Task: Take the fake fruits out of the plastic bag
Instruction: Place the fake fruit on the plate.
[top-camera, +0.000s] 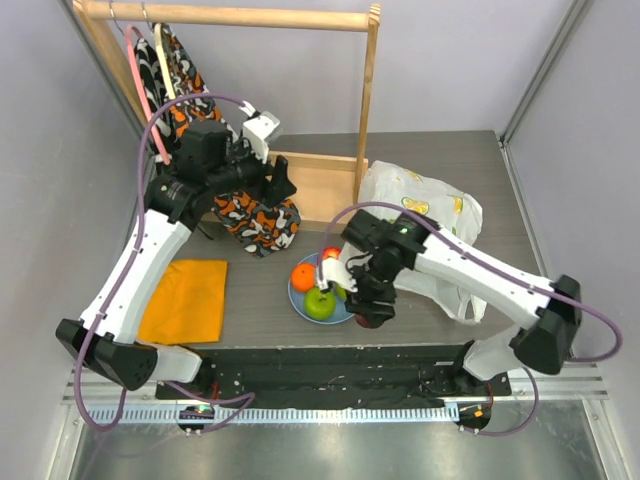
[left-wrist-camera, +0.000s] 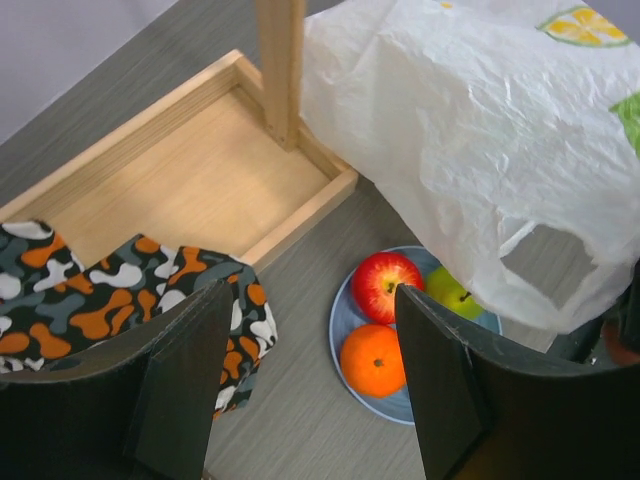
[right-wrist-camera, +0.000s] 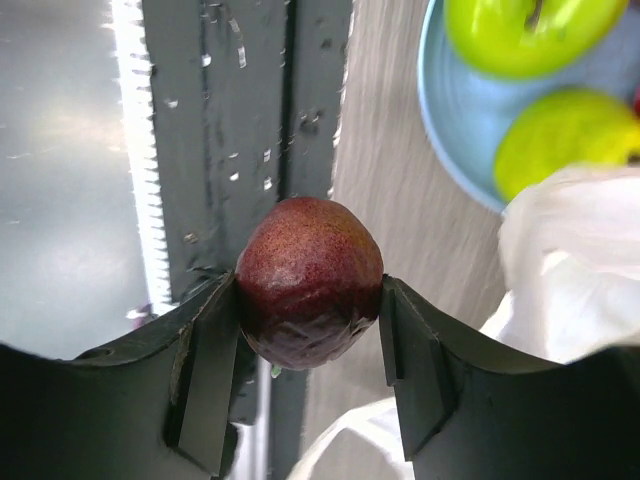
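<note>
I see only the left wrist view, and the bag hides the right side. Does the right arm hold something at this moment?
Observer: Yes. The jaws of the right gripper are shut on a dark red plum.
Operator: Is it over the plate?
Observer: No. It hangs beside the light-blue plate, above the near edge of the table.
Operator: I count one green fruit on the plate. Is this correct?
Observer: The right wrist view shows two there: a green apple and a second yellow-green fruit.
</note>
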